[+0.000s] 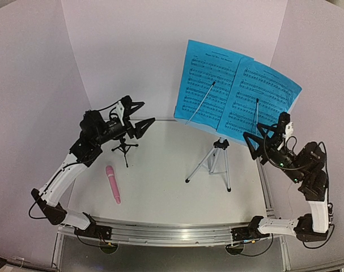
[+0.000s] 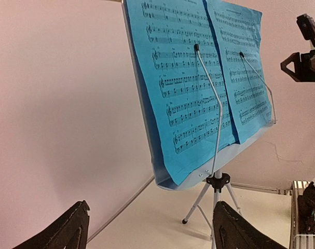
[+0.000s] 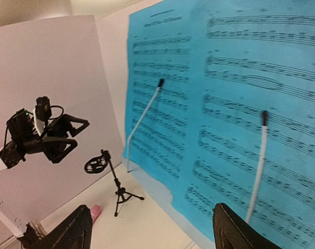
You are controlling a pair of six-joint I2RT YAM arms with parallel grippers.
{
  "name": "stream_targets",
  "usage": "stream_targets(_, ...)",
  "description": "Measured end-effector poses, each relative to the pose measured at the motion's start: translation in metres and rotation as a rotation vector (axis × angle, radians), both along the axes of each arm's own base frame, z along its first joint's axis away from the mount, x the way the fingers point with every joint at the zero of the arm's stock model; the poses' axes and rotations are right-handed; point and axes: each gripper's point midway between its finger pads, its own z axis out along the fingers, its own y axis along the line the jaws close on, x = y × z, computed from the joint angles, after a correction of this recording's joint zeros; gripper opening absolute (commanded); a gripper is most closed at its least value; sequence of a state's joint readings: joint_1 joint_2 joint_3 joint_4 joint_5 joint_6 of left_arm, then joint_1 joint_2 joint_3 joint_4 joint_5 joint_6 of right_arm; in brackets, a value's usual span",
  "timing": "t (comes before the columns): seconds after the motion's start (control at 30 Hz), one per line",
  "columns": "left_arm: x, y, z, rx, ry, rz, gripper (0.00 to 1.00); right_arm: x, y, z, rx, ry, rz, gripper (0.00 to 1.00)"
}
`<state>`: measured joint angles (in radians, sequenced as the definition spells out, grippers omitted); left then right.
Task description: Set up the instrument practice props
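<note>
The silver tripod music stand (image 1: 215, 161) stands at centre right, its pale desk (image 2: 235, 153) carrying two blue sheet-music pages (image 1: 207, 89) (image 1: 263, 101) under two wire holders. The pages also show in the left wrist view (image 2: 188, 78) and the right wrist view (image 3: 224, 114). The pink microphone (image 1: 113, 183) lies flat on the table at the left. The small black tripod mic mount (image 1: 124, 148) stands upright just behind it, empty. My left gripper (image 1: 145, 116) is open and empty above the mount. My right gripper (image 1: 255, 135) is open and empty at the right page's lower edge.
White walls enclose the table on three sides. A metal rail (image 1: 172, 232) runs along the near edge between the arm bases. The mic mount (image 3: 113, 181) and the microphone tip (image 3: 95, 210) show in the right wrist view, with the left gripper (image 3: 64, 136) above them.
</note>
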<state>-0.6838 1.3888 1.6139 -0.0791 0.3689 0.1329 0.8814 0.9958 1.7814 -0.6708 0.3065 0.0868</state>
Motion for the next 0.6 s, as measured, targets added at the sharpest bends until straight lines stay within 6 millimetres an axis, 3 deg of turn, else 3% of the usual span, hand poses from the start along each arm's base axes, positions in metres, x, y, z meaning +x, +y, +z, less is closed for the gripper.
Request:
stream_targets(0.17,-0.010,0.033,0.008,-0.028,-0.010,0.104,0.83,0.002,0.052,-0.005,-0.047,0.027,0.187,0.77)
stream_targets(0.33,-0.007,0.073,-0.006,-0.028,0.076,0.209,0.83,0.010,0.110,-0.023,-0.086,0.100,0.362,0.78)
stream_targets(0.5,-0.026,0.104,-0.024,-0.046,0.181,0.255,0.83,0.021,0.172,-0.077,-0.163,0.232,0.481,0.78)
stream_targets(0.6,-0.032,0.133,-0.041,-0.086,0.257,0.327,0.83,0.004,0.218,-0.115,-0.251,0.280,0.572,0.78)
